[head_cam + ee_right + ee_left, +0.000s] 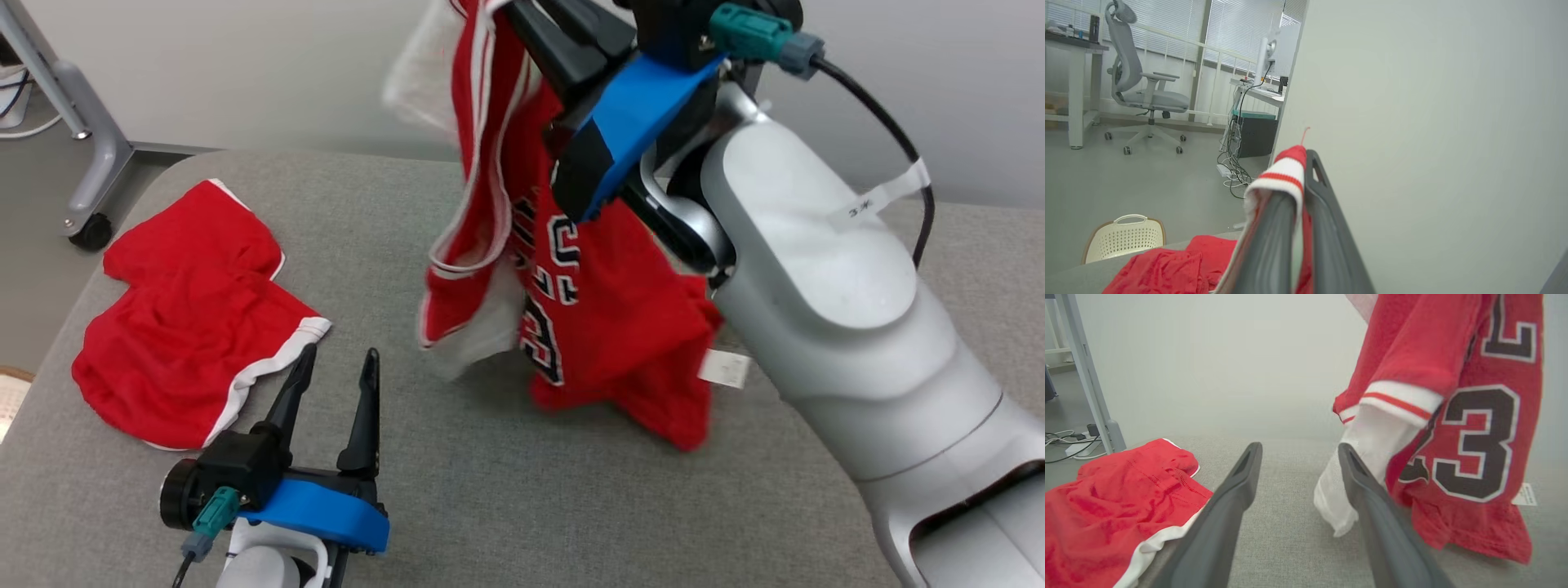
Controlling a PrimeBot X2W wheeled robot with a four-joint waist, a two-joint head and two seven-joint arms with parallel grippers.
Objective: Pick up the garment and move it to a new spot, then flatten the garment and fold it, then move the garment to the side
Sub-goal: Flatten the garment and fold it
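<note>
The garment [604, 310], a red jersey with black and white numbers and white trim, hangs in the air over the grey table [506, 498], its lower hem just above the surface. My right gripper [522, 16] is shut on its striped trim [1286, 171] high up near the top edge of the head view. The jersey [1470, 433] hangs to the right in the left wrist view. My left gripper [335, 367] stands open low over the table's front left, nothing between its fingers [1241, 486].
Red shorts [188, 318] with white trim lie crumpled on the table's left side, just beyond my left gripper. A wheeled grey stand leg [82, 163] is off the table's back left. A cream basket [1122, 241] sits on the floor beyond.
</note>
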